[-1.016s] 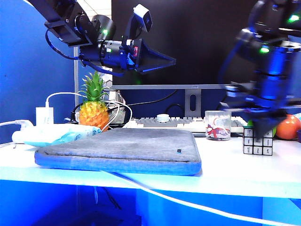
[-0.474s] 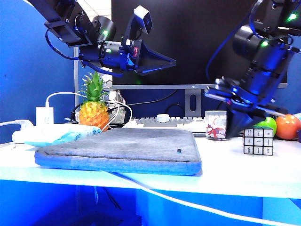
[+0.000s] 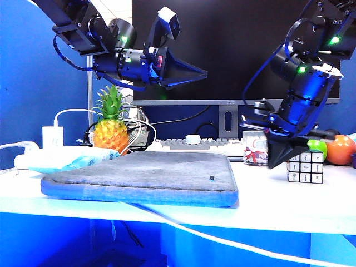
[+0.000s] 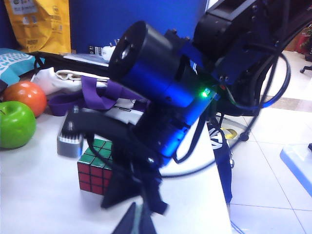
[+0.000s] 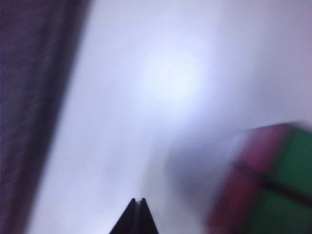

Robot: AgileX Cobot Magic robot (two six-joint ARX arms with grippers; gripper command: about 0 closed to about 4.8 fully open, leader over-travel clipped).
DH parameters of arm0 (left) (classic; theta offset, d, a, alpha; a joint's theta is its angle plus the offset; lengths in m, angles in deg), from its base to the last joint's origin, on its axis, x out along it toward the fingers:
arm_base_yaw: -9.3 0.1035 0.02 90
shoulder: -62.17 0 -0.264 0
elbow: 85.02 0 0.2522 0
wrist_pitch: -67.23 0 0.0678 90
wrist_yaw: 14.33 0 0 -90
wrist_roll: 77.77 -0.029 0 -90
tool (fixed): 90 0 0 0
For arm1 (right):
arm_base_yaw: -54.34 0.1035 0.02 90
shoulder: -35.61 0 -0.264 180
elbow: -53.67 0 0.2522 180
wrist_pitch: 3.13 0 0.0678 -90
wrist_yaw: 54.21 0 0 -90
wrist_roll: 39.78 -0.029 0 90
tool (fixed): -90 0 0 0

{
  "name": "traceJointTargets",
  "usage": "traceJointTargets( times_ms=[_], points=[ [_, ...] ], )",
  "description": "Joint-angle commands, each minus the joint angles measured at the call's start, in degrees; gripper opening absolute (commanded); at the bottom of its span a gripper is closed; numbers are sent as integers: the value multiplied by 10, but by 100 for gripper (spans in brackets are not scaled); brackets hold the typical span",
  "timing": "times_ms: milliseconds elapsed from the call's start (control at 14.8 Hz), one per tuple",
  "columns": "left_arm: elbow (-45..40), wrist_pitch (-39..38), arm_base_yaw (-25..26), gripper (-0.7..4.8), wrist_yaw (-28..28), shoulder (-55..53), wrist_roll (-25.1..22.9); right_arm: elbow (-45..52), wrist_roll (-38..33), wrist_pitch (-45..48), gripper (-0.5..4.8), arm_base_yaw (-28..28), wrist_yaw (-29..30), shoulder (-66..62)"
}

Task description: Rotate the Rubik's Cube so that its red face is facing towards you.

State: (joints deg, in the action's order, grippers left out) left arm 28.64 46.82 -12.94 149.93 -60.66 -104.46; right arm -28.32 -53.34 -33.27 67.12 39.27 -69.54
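The right pincer (image 3: 272, 163), shut and empty, sits beside the cube (image 3: 305, 168) for nudging (left pincer (image 3: 203, 71) shut, parked high).

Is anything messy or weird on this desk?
A little. A white cable droops off the front edge of the desk, and tangled wires sit around the pineapple. The Rubik's Cube stands square; the right claw, shut, is beside it, and the left claw, shut, is up high.
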Motion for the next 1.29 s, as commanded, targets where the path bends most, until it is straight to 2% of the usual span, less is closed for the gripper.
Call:
traceJointTargets(
  times_ms=[68,203,339,677,1287],
  points=[
    [1,2,-1,-6,5,0,2,-14,29,-17,-2,-1,-58,4],
    [1,1,-1,-6,5,0,2,-13,54,-49,-2,-2,-107,4],
    [1,-2,-1,-6,5,0,2,-13,63,-83,-2,-23,-130,5],
    [1,-14,-1,-6,5,0,1,-13,81,-116,-1,-86,-125,24],
    [1,-19,-4,-6,5,0,2,-14,108,-122,-1,-104,-122,41]
  ],
)
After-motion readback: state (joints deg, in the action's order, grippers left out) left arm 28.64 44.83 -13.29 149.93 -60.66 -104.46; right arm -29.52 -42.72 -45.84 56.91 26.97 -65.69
